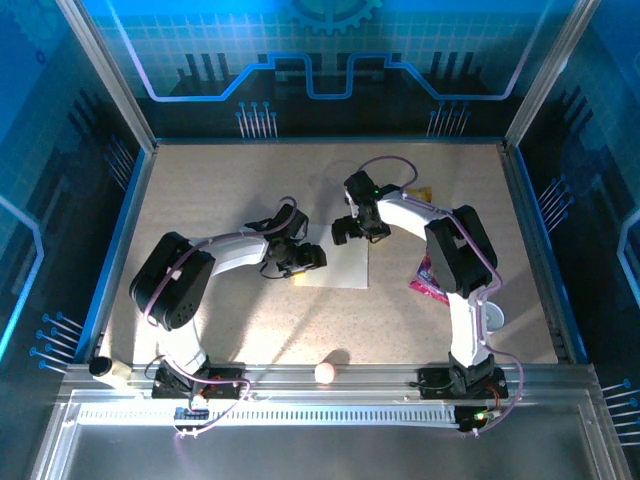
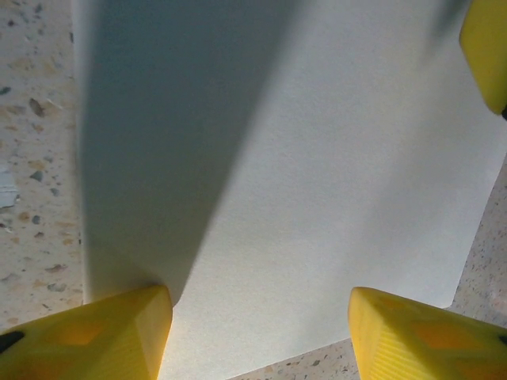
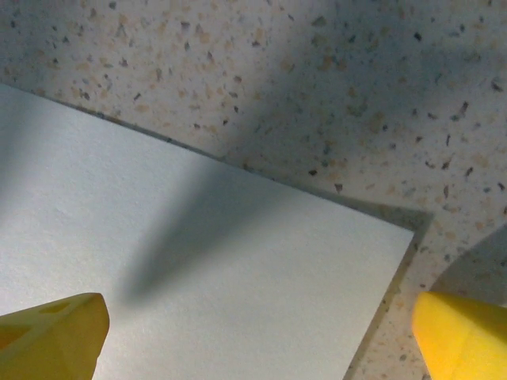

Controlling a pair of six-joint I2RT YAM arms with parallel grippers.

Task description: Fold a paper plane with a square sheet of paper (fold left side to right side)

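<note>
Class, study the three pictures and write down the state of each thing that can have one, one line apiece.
square sheet of paper: lying flat on the table, no fold or crease showing.
left claw: open, spread low over the paper.
right claw: open, straddling a corner of the paper.
pink wrapper: lying loose on the table, apart from the paper.
</note>
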